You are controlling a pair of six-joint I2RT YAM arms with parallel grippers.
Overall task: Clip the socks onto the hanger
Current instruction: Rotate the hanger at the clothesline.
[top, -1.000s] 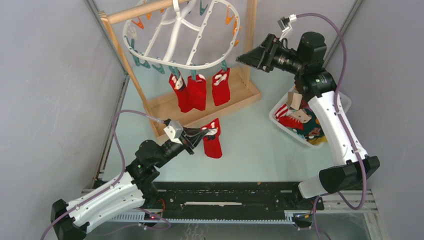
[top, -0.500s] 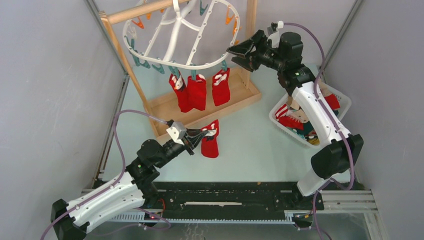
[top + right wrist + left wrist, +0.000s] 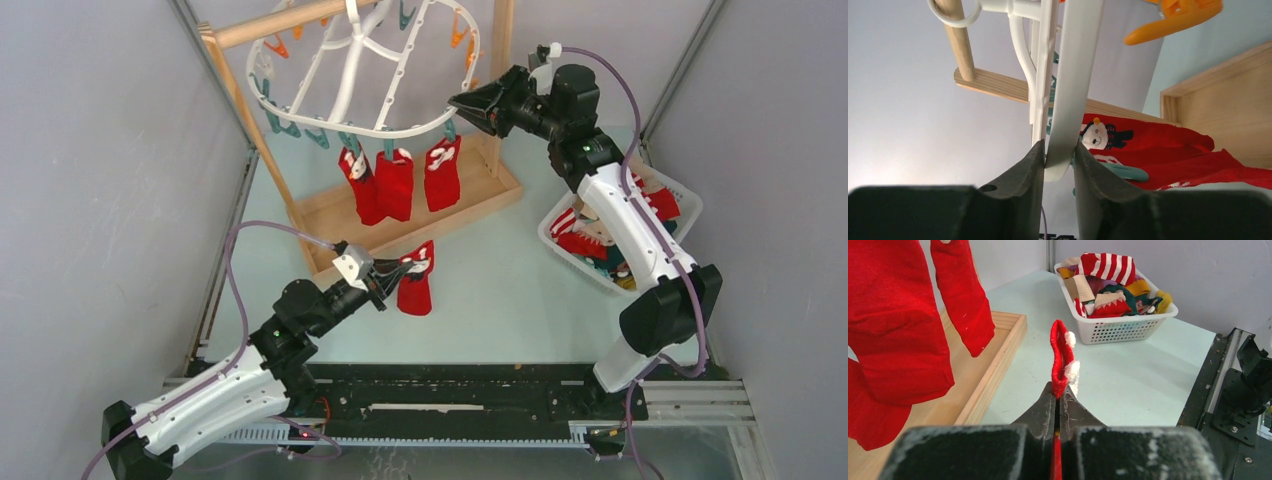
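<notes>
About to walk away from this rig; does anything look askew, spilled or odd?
Nothing stands out. Three red socks hang clipped to the hanger, other socks sit inside the basket, the left gripper holds a red sock and the right gripper pinches the hanger's rim.

**Grey-walled work cell with a pale green table**

Plain matte grey walls (image 3: 100, 200) closed in the scene on the left, the right and at the back. Thin metal struts (image 3: 690, 50) ran along the foot of the walls. A smooth, pale mint-green table (image 3: 500, 290) filled the space between them. A black rail (image 3: 450, 395) lay along its near edge. A light wooden stand (image 3: 480, 190) stood by the table's far edge, toward the left corner, with upright posts, a crossbar and a shallow tray base. The light was soft and even, with faint shadows.
</notes>
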